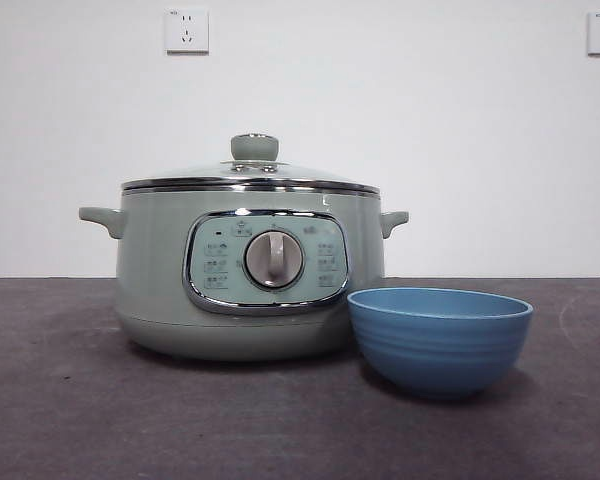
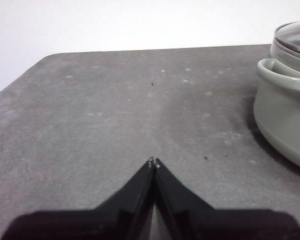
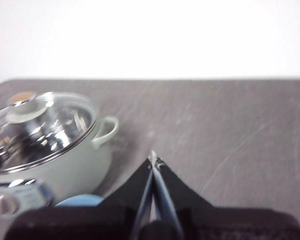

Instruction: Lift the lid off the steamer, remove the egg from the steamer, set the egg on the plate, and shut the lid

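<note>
We see the steamer [image 1: 250,275] standing on the dark grey table [image 1: 60,400], left of centre in the front view, with its control panel and grey dial [image 1: 274,260] facing the camera. The lid [image 1: 252,175] sits closed on the steamer, its steel rim resting on the pot's edge and its pale green knob [image 1: 254,147] upright on top. Through the glass in the right wrist view we make out only bright reflections; the contents cannot be told. The plate [image 1: 440,340], a deep blue bowl, stands just to the right of the steamer and nearer to the camera, its left rim overlapping the pot's lower right side in the front view; whether the two touch we cannot tell. From this low angle we cannot see inside it.

Neither arm appears in the front view. In the left wrist view the left gripper [image 2: 153,162] has its jaws pressed together, holding nothing, above bare table to the left of the steamer. In the right wrist view the right gripper [image 3: 154,159] likewise has its jaws closed and empty, above the table to the right of the steamer. Two white wall sockets [image 1: 187,30] are on the far wall.
</note>
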